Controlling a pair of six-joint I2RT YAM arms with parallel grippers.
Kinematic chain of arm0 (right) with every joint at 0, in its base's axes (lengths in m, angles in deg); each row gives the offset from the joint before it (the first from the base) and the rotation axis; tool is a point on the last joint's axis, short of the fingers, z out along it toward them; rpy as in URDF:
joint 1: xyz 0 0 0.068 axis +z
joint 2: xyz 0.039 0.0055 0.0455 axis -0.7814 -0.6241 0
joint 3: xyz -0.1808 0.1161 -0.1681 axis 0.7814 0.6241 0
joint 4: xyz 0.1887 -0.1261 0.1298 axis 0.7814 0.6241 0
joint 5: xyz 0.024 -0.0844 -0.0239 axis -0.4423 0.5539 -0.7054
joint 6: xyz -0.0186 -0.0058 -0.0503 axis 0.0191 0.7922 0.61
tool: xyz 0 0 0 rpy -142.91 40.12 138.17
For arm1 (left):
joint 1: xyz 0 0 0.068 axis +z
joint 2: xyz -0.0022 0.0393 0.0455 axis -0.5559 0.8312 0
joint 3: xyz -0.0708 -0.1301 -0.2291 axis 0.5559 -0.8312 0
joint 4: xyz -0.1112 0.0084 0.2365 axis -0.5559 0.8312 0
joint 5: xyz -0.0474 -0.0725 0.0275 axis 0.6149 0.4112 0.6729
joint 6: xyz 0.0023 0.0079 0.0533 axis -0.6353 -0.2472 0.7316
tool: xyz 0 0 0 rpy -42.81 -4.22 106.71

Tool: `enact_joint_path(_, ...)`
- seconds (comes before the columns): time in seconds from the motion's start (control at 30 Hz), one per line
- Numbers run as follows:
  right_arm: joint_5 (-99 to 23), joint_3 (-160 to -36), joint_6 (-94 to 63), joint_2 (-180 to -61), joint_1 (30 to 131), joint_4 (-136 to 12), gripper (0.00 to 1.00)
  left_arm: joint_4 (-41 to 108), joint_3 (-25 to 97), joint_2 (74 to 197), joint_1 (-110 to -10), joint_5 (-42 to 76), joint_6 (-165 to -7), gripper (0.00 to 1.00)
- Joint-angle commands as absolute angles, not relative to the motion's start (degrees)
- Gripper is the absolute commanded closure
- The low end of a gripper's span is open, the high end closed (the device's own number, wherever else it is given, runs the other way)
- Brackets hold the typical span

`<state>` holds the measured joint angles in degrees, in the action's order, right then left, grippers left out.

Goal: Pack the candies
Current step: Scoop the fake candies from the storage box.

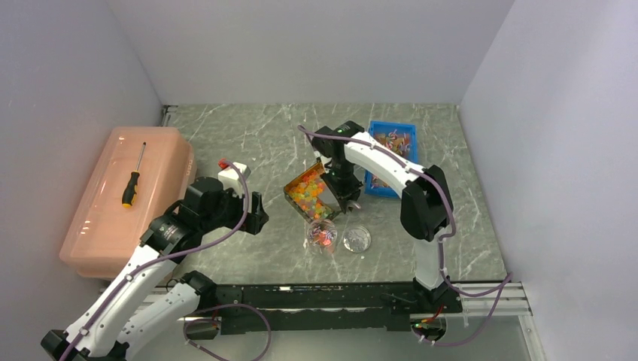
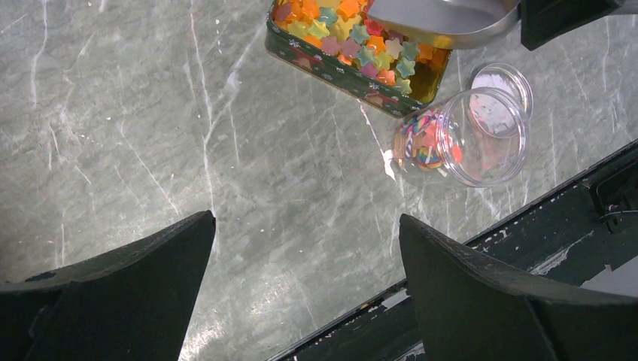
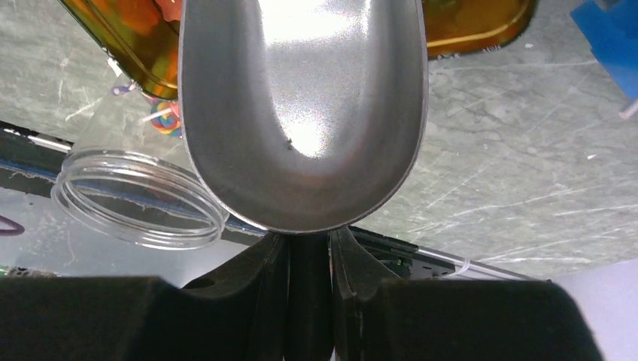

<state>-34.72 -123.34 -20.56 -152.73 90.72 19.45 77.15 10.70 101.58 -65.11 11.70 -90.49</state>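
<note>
- The right gripper (image 3: 308, 259) has its fingers pinched tight on the dark handle of the metal scoop (image 3: 301, 113), low in the middle of the right wrist view. The bowl points away from the wrist, and its polished inside is bare, so it carries no load.
- The candies (image 2: 353, 37) lie heaped in a green-sided tin (image 2: 335, 73) at the top centre of the left wrist view. They are small star-like pieces in orange, yellow, pink and green. The scoop's bowl hangs over the tin's right-hand end, apparently lined up to dig in.
- Just below and right of the tin is a clear jar (image 2: 481, 139) with its mouth uncovered. A small cluster of coloured pieces sits inside it, towards its left.
- Its lid (image 2: 502, 75) lies flat just beside the jar, presumably taken off so the scoop can pour in.
- The left gripper (image 2: 305, 226) has its fingers spread wide with nothing between them, above the marble table (image 2: 150, 113) to the left of the tin. It looks parked clear of the working arm.
- In the overhead view a blue bin (image 1: 391, 125) sits right of centre, partly behind the right arm. A pink storage box (image 1: 105, 226) with a screwdriver (image 1: 134, 177) on top stands at the left edge — only this box seems out of play.
- With the jar nearly empty, the packing looks to be at an early stage. The likely next move is a dip into the tin, then a careful tip over the jar's mouth, where small pieces could spill.
</note>
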Motion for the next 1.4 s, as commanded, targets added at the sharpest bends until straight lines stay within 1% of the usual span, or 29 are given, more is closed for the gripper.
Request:
enact_joint_path(0.0, -36.49, -126.87, -21.62, -154.13, 90.59, 21.24, 1.00, 76.22, 10.91, 100.75, -65.32, 12.51, -90.54, 0.01)
enact_joint_path(0.27, -36.19, -128.42, -21.75, -159.40, 90.17, 21.26, 1.00, 76.22, 10.91, 100.54, -65.33, 12.32, -90.48, 0.01)
enact_joint_path(0.6, -36.94, -135.96, -21.67, -167.56, 87.93, 20.37, 1.00, 76.57, 10.91, 100.29, -65.33, 11.10, -90.61, 0.01)
enact_joint_path(0.8, -37.57, -137.51, -21.94, -170.61, 85.93, 16.82, 1.00, 76.66, 10.87, 100.55, -65.32, 10.63, -90.57, 0.01)
enact_joint_path(1.0, -36.16, -131.58, -23.62, -170.78, 84.71, 10.45, 1.00, 76.77, 11.00, 100.88, -65.28, 10.27, -90.65, 0.01)
enact_joint_path(1.23, -32.57, -120.90, -26.77, -166.10, 82.32, 2.75, 1.00, 76.83, 10.93, 101.32, -65.30, 9.92, -90.78, 0.01)
enact_joint_path(1.37, -30.78, -118.19, -27.72, -164.02, 81.49, -0.09, 1.00, 76.83, 11.00, 101.90, -65.30, 9.98, -90.76, 0.01)
